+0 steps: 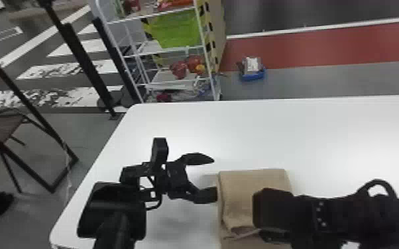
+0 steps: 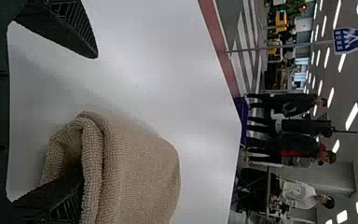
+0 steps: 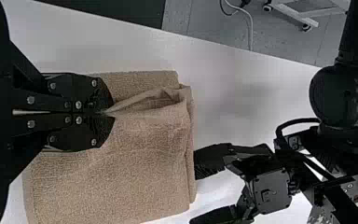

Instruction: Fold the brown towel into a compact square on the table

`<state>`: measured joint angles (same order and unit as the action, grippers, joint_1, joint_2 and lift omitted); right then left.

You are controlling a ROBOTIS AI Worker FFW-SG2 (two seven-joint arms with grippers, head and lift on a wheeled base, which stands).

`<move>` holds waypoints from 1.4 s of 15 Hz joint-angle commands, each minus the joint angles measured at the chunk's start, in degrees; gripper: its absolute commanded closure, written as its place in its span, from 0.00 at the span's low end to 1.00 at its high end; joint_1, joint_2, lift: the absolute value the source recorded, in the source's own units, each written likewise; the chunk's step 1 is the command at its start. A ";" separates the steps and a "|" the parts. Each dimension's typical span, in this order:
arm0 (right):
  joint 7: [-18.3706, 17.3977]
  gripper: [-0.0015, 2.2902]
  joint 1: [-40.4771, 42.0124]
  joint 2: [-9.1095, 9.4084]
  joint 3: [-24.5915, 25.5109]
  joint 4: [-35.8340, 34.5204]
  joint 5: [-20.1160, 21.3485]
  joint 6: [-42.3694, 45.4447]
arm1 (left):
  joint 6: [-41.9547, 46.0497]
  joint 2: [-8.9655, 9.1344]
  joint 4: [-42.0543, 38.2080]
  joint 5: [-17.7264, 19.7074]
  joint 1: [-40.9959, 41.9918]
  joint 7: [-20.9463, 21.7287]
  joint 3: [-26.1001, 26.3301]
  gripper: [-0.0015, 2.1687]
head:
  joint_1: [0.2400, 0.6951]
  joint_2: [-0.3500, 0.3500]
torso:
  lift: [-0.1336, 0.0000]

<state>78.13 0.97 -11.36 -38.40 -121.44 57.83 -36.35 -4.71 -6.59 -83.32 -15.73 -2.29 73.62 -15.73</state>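
Plainly, in the head view the brown towel (image 1: 245,185) lies folded on the white table (image 1: 308,132), between the two grippers and partly under the right one. The left gripper (image 1: 210,177) has its fingers spread wide, one reaching the towel's near side edge, the other above bare tabletop. Across the towel from it, the right gripper (image 1: 268,234) is over the cloth, close to a loose fold. Well beyond the left gripper, past the table's edge, stands a white rack (image 1: 119,53) with a green bin (image 1: 179,29).

Seen from the left wrist, the left gripper (image 2: 91,116) is open, with nothing clamped between its fingers. One finger (image 2: 58,28) is apart from the cloth; the other (image 2: 65,203) is tucked in against the towel's rolled edge, its tip hidden by the thick fold. The rest of the towel bulges out just past that tip.

Over at the right wrist, the right gripper has its fingers closed together, pinching a raised ridge of the towel. The ridge runs from its tips toward the folded side edge, where the left gripper's one finger meets the cloth.
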 commanded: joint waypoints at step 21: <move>0.19 0.73 -0.88 2.39 7.90 -2.31 -14.33 -12.65 | 0.00 0.00 -0.09 -0.26 0.44 0.91 0.44 0.02 | 1.00 0.94 | 0.00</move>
<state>78.13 0.19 -9.02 -30.51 -124.75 43.15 -49.44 -4.71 -6.59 -83.38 -15.98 -1.90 74.60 -15.43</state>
